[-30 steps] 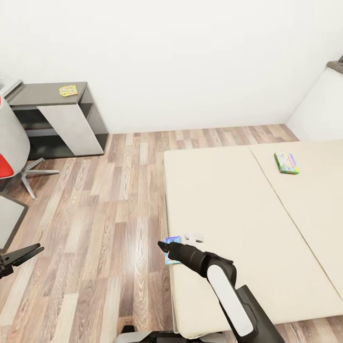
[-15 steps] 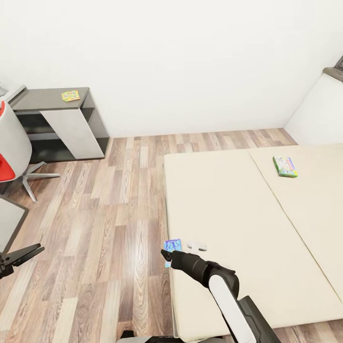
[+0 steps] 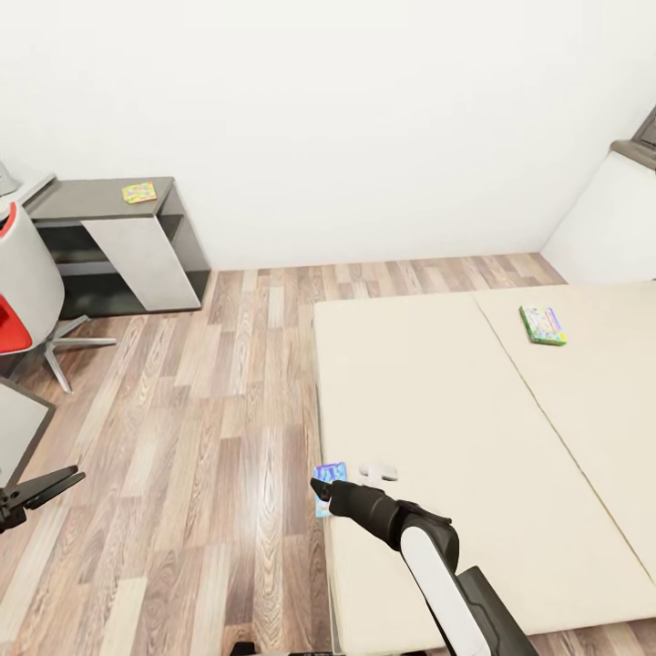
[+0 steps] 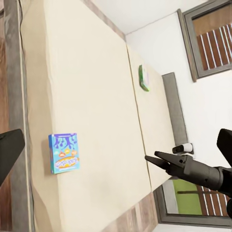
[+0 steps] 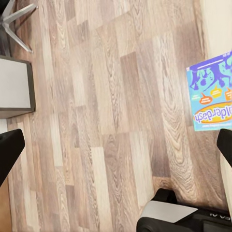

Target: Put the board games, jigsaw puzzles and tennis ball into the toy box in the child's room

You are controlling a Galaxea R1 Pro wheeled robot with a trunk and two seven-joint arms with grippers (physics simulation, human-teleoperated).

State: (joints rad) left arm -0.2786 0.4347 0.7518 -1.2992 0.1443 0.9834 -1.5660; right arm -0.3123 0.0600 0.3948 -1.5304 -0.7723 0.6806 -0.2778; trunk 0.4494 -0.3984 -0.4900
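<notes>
Two board games (image 3: pixel 329 480) (image 3: pixel 543 325) on the bed (image 3: pixel 437 383), right hand (image 3: pixel 319 490) beside one.

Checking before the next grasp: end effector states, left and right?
Left end effector: open, holding nothing, out over the floor.
Right end effector: open; it hangs just over the blue game box at the bed's corner.

The right gripper (image 3: pixel 318 488) overlaps the blue-purple board game (image 3: pixel 329 477) at the bed (image 3: pixel 437 392) edge, hiding its lower part, while the jigsaw puzzle (image 3: pixel 139 192) is too small for detail.
</notes>
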